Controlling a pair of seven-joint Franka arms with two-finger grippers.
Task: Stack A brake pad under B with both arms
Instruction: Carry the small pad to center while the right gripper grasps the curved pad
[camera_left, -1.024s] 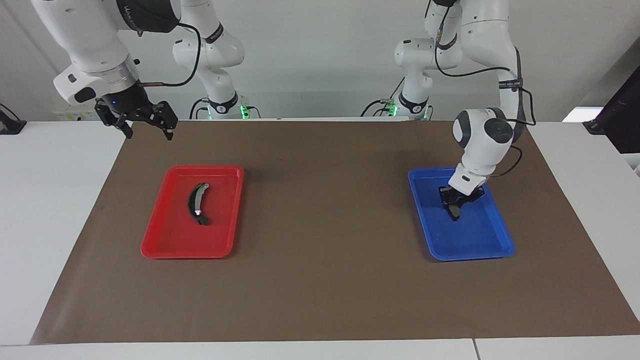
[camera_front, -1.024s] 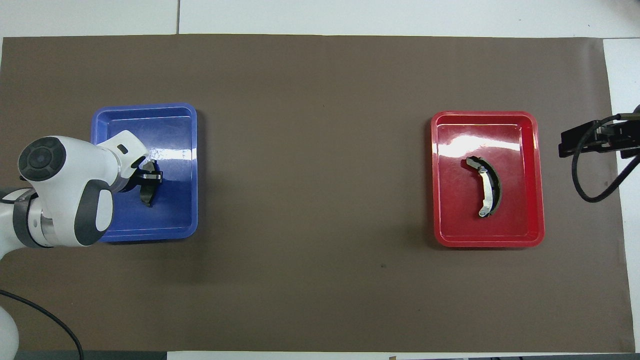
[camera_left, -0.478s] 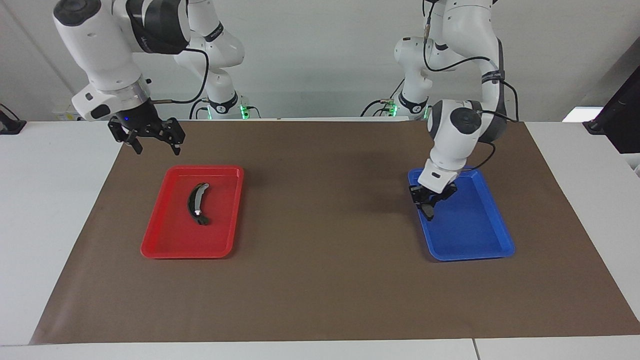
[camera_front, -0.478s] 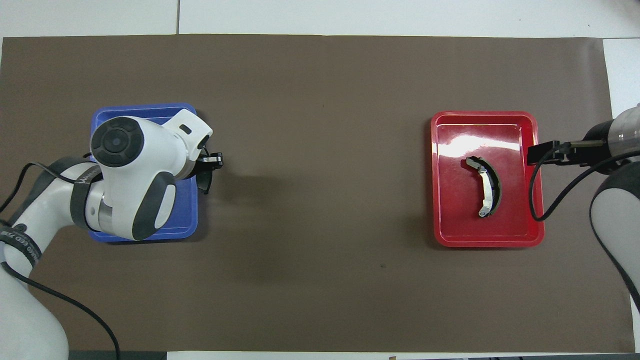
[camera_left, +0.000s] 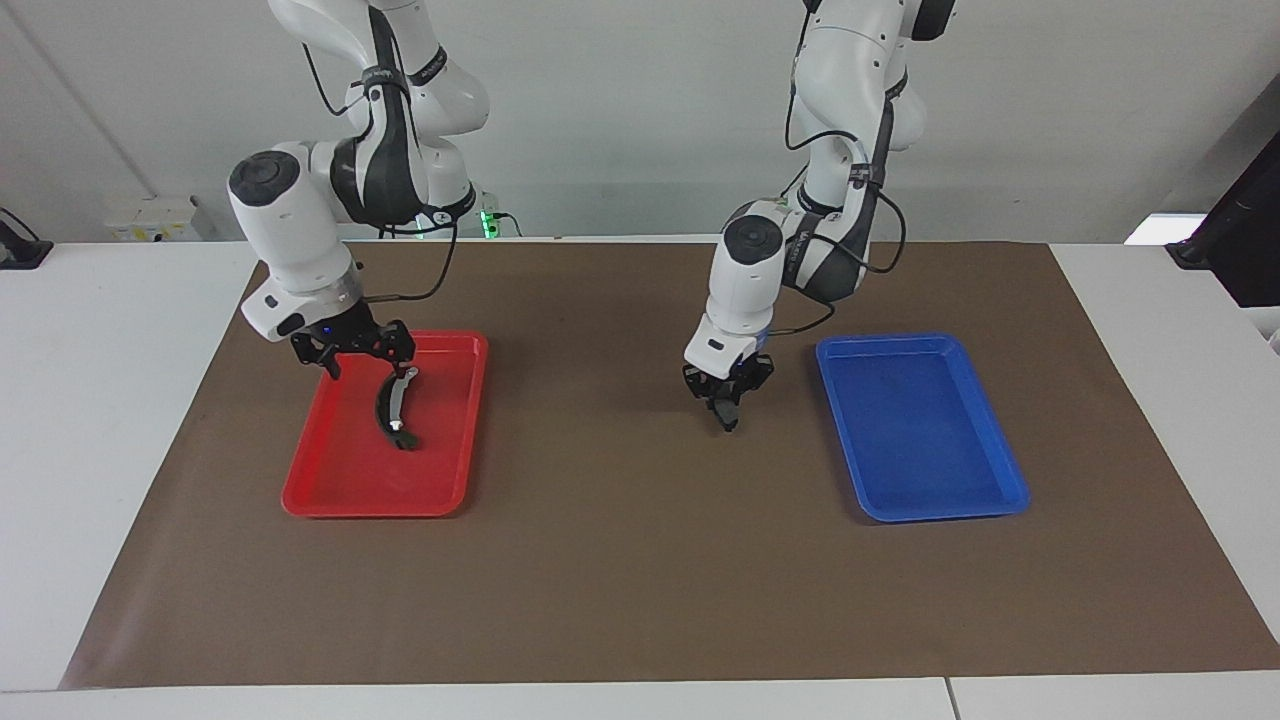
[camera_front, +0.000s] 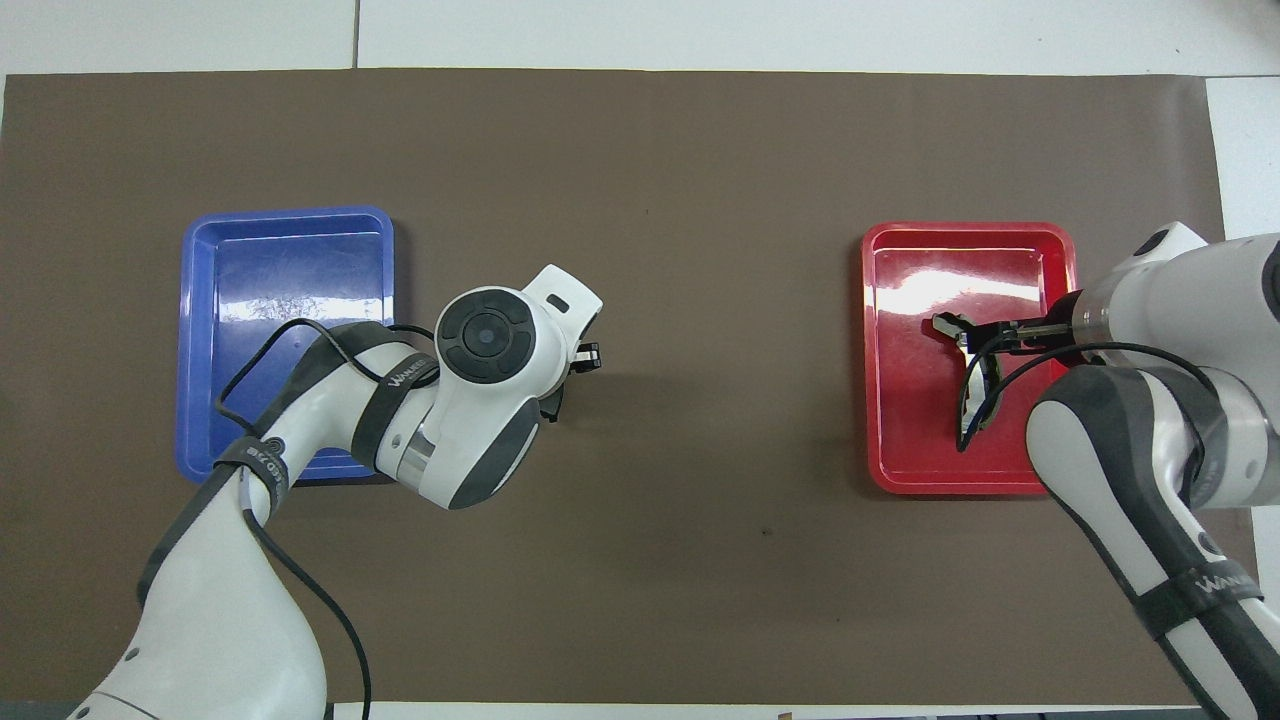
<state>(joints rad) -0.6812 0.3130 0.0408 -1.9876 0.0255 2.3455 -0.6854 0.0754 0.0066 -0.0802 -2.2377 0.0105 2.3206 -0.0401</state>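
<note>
B (camera_left: 394, 405) lies under the open right hand (camera_left: 364, 362); left hand (camera_left: 727, 400) grips A brake pad (camera_left: 728, 412).

The mat (camera_left: 640, 560) is plain brown and covers a white table (camera_left: 90, 420). One tray (camera_left: 330, 480) is solid red; the other tray (camera_left: 930, 470) is solid blue. B (camera_left: 392, 410) is dark with a light silvery strip along its edge. The A brake pad (camera_left: 727, 412) is dark all over. Both arms are white with dark grey joint sections and black cables. The left gripper (camera_left: 728, 400) and the right gripper (camera_left: 362, 352) are black. The wall is light grey.
</note>
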